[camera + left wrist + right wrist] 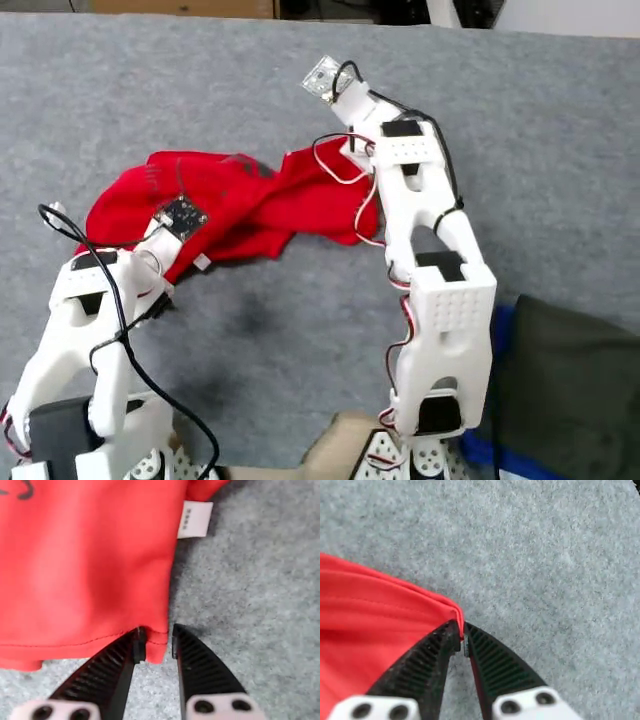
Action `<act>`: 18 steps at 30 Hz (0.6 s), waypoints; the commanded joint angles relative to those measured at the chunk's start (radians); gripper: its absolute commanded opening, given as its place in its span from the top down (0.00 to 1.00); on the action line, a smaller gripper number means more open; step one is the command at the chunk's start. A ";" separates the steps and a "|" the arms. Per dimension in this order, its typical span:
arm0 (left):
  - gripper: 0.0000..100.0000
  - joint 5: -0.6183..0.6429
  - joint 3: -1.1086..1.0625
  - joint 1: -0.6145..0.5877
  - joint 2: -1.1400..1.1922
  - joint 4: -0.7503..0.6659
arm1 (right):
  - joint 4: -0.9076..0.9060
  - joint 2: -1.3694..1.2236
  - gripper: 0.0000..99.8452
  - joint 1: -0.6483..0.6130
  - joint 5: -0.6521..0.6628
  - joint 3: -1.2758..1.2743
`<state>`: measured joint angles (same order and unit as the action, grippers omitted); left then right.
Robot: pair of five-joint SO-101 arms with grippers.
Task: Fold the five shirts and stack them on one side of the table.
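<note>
A red shirt (240, 205) lies crumpled and stretched across the grey table (300, 320), from the left towards the middle. My left gripper (155, 641) is at the shirt's near-left end, closing on a corner of the hem (155, 652). A white label (195, 519) shows on the cloth just beyond it. My right gripper (461, 637) is at the shirt's far right end and pinches a folded edge of the red shirt (380, 625) between its fingertips. In the high view the left arm (90, 300) and the right arm (430, 230) stand over the two ends.
A dark folded garment (575, 380) lies at the table's right front, with a blue one (500, 330) showing under its edge. A tan object (340, 450) sits at the front between the arm bases. Bare grey felt stretches behind and to the right of the shirt.
</note>
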<state>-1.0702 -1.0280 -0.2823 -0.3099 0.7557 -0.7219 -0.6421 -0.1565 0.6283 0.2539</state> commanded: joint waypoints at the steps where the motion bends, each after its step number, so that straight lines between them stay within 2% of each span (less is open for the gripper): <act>1: 0.93 -0.002 0.060 -0.012 0.001 0.064 | 0.011 0.007 1.00 -0.010 -0.005 0.051; 7: 0.98 0.002 0.175 -0.012 0.001 0.272 | 0.011 0.007 1.00 -0.010 -0.005 0.053; 14: 0.98 0.006 0.258 -0.015 0.001 0.384 | 0.011 0.008 1.00 -0.010 -0.008 0.053; 18: 0.98 0.104 0.353 -0.009 0.001 0.445 | -0.028 0.019 1.00 -0.008 -0.011 0.079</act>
<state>-1.0273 -0.7718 -0.2854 -0.3038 1.1684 -0.7250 -0.6421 -0.1565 0.6283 0.2585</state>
